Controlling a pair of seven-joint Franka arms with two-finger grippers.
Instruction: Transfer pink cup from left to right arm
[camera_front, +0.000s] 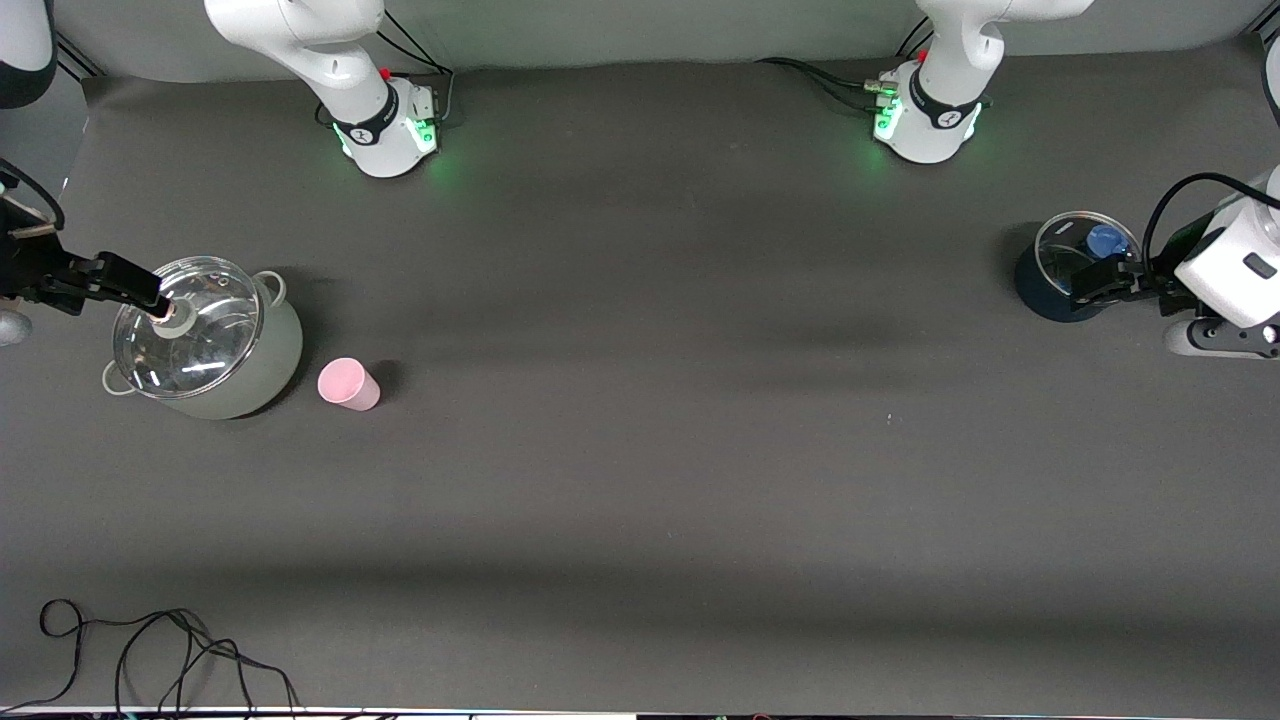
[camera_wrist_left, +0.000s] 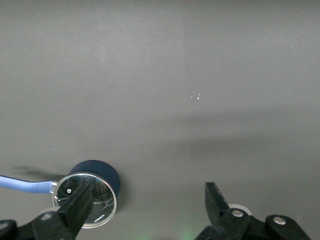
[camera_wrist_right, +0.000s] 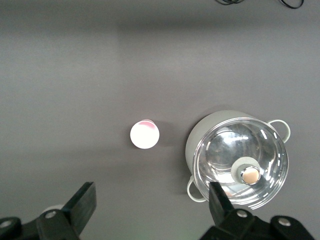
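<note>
The pink cup (camera_front: 348, 384) stands upright on the dark table beside a pale pot, toward the right arm's end. It also shows from above in the right wrist view (camera_wrist_right: 144, 134). My right gripper (camera_front: 125, 283) hangs in the air over the table by that pot. It is open and empty (camera_wrist_right: 152, 188). My left gripper (camera_front: 1100, 280) hangs over the table by a dark pot at the left arm's end. It is open and empty (camera_wrist_left: 149, 186). Neither gripper touches the cup.
The pale pot (camera_front: 270, 370) has a glass lid (camera_front: 190, 325) with a knob (camera_wrist_right: 247, 172). The dark pot (camera_front: 1035, 290) has a glass lid (camera_wrist_left: 87, 200) and a blue handle (camera_wrist_left: 20, 184). Black cables (camera_front: 150, 650) lie at the table edge nearest the front camera.
</note>
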